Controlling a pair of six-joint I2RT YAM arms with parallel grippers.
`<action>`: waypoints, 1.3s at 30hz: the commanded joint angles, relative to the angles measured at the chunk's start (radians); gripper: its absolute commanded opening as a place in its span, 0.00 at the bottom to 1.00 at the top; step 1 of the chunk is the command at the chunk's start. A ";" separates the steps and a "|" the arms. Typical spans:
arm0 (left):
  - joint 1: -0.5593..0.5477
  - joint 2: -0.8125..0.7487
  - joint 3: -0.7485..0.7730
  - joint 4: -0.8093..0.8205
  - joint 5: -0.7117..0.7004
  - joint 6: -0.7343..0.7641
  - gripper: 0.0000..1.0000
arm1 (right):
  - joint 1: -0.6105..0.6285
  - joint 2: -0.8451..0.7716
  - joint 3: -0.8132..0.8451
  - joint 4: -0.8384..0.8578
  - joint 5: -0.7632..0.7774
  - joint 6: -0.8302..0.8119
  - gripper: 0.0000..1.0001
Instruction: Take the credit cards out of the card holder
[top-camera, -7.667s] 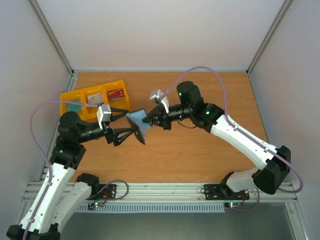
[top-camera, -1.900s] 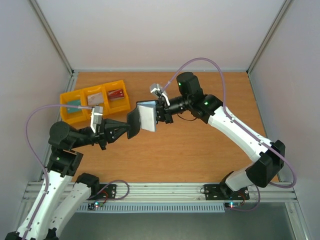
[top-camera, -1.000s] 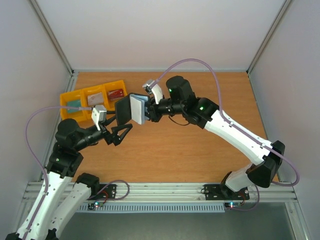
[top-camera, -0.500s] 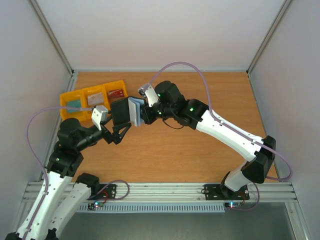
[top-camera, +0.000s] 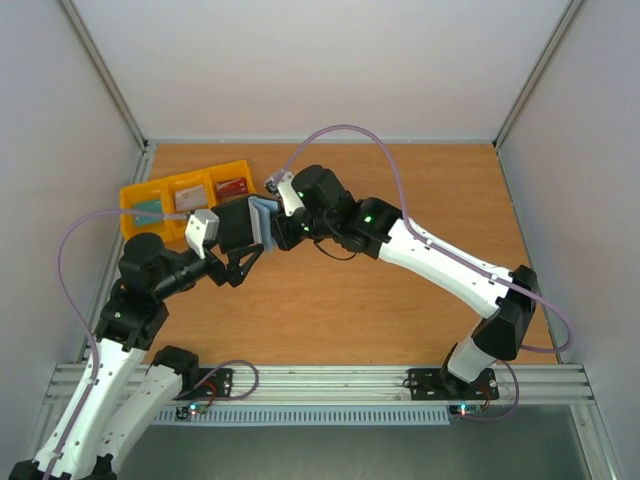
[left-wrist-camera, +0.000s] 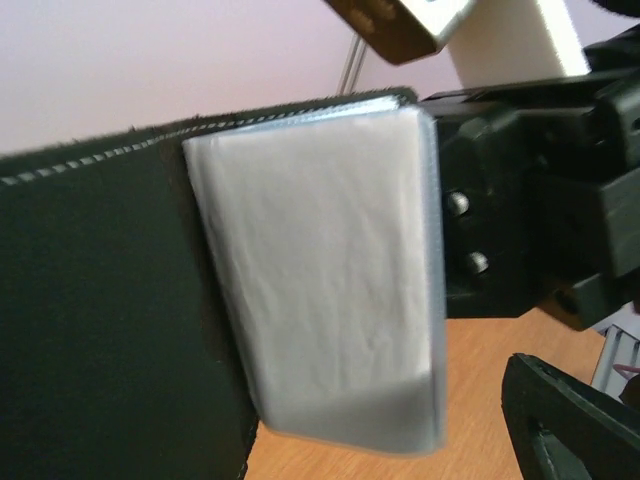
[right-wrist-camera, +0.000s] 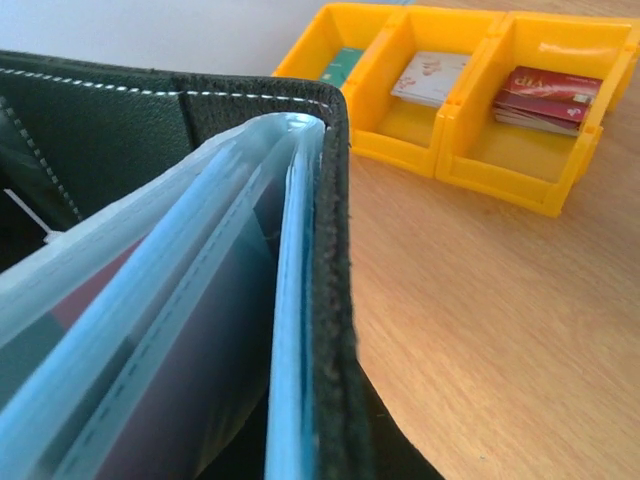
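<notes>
Right gripper (top-camera: 278, 228) clamps the small black bifold card holder (top-camera: 250, 222) while left gripper (top-camera: 243, 266), fingers spread at its seven o'clock, likely must next pinch a sleeved credit card (right-wrist-camera: 88, 298).

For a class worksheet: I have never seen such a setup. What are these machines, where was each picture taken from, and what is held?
Two white-and-black robot arms are bolted at a wooden table. One picture looks down from above; the other two come from a camera on each wrist. The right gripper holds a small black bifold card holder with grey-blue pockets in the air. The left gripper looks open just beside it. Yellow plastic bins holding cards sit on the table.
</notes>
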 joint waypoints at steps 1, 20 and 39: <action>-0.002 0.006 0.031 0.068 0.026 -0.031 0.99 | 0.011 0.006 0.039 -0.004 0.050 0.014 0.01; -0.003 -0.017 0.048 0.003 -0.039 -0.020 0.50 | 0.000 -0.029 0.001 0.036 -0.038 -0.049 0.01; 0.007 -0.024 0.082 -0.120 -0.214 -0.168 0.00 | -0.429 -0.228 -0.217 0.057 -0.414 -0.024 0.34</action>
